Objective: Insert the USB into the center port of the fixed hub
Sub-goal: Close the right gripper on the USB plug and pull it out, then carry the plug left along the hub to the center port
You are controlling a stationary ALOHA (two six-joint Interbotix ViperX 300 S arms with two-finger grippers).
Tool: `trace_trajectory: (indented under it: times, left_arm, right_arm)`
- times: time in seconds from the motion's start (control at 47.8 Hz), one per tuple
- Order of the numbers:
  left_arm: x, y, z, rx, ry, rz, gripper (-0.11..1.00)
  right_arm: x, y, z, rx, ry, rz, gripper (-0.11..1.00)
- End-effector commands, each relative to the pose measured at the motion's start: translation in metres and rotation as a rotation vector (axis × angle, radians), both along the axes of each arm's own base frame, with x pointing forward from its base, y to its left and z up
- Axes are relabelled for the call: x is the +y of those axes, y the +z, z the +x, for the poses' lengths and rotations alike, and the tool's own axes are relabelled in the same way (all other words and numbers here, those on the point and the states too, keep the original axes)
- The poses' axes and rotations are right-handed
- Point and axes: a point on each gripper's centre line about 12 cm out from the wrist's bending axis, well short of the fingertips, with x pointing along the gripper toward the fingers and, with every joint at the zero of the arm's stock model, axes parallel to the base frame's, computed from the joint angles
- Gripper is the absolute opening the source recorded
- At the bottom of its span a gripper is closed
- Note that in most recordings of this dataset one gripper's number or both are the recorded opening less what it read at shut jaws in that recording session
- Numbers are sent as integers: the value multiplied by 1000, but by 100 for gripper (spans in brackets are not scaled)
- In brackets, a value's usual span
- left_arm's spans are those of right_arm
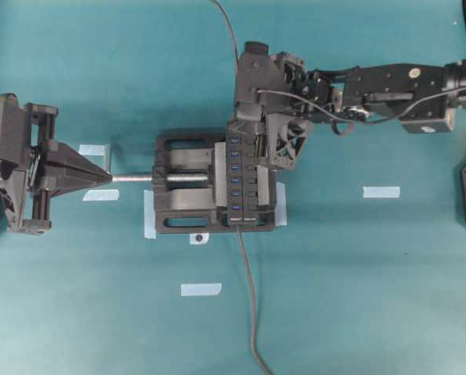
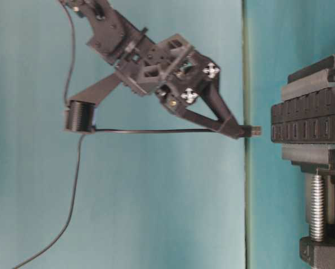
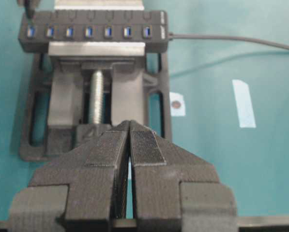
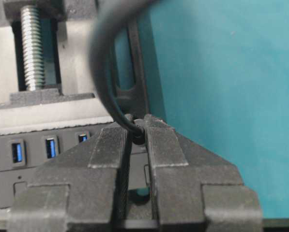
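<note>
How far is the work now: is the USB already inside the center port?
Not yet. Done: the right tool holds the USB, cable trailing behind. In hand: the plug hangs above the fixed hub, apart from it, near the end slots in the overhead view. Left: align with the center port and push in. The left tool rests shut by the vise screw.

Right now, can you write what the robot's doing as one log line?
right gripper: shut on USB | USB: short of fixed hub, not inserted | left gripper: shut, empty

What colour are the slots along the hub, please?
Blue. The slots along the black hub show best in the left wrist view.
</note>
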Motion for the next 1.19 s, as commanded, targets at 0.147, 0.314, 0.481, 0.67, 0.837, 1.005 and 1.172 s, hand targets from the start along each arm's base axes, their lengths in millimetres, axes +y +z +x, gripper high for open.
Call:
trace_trajectory:
  times: [0.147,0.314,0.481,0.67,0.837,1.005,1.172]
  left_arm:
    - [0,5,2,-15,1,-1,0]
    - [0,5,2,-15,1,-1,0]
    - [0,4,2,-14,-1,0,0]
    - [0,4,2,-14,1,-1,0]
    - [0,4,2,-14,1,-1,0]
    - [0,4,2,-12,1,-1,0]
    - [0,5,2,-15,1,-3,0]
  right_arm:
    - [5,34,4,-92,-10,12,8]
    - [11,38,4,-106,-14,29,8]
    - [17,39,5,-108,-2,33,8]
    - [18,38,5,-106,1,34,8]
    - [19,39,5,-107,4,32,8]
    - [22,39,6,-108,8,35,8]
    - [26,38,5,-92,18,38,8]
